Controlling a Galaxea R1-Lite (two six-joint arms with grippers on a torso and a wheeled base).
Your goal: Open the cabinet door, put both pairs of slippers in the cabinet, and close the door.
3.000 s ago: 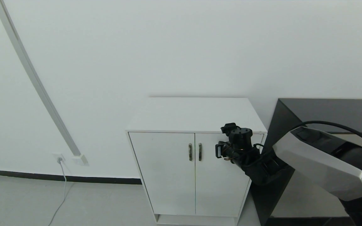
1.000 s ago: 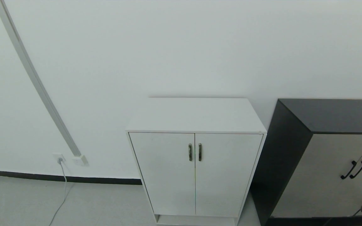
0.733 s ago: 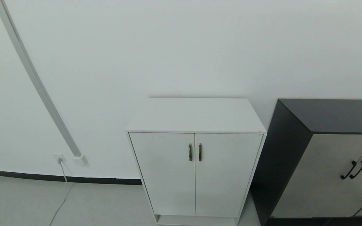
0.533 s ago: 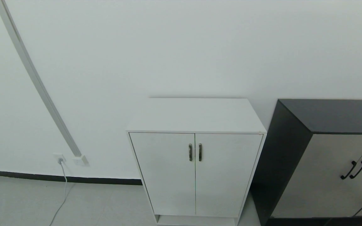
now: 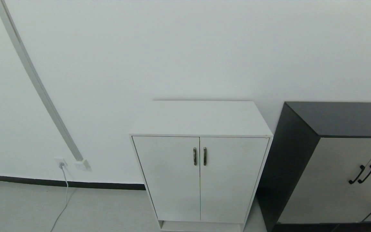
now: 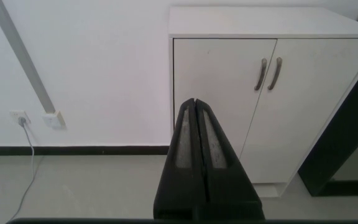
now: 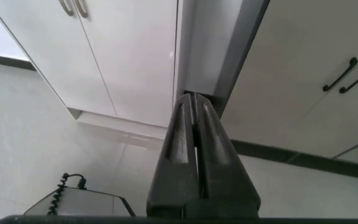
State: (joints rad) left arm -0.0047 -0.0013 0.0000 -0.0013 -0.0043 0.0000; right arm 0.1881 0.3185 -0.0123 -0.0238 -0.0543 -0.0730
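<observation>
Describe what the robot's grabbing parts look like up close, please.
The left tool and the right tool look alike. Each is black and wedge-shaped, made of two long flat fingers that narrow toward the tip. A paler grey, rough-looking strip is set into the face of each finger.

A black cabinet (image 5: pixel 333 119) with pale doors and two black handles (image 5: pixel 361 174) stands against the white wall (image 5: pixel 185 48), where a grey conduit (image 5: pixel 37 83) slants down beside a socket (image 5: pixel 60 161) whose white cable (image 5: pixel 63 199) trails onto the floor (image 5: pixel 108 209).
</observation>
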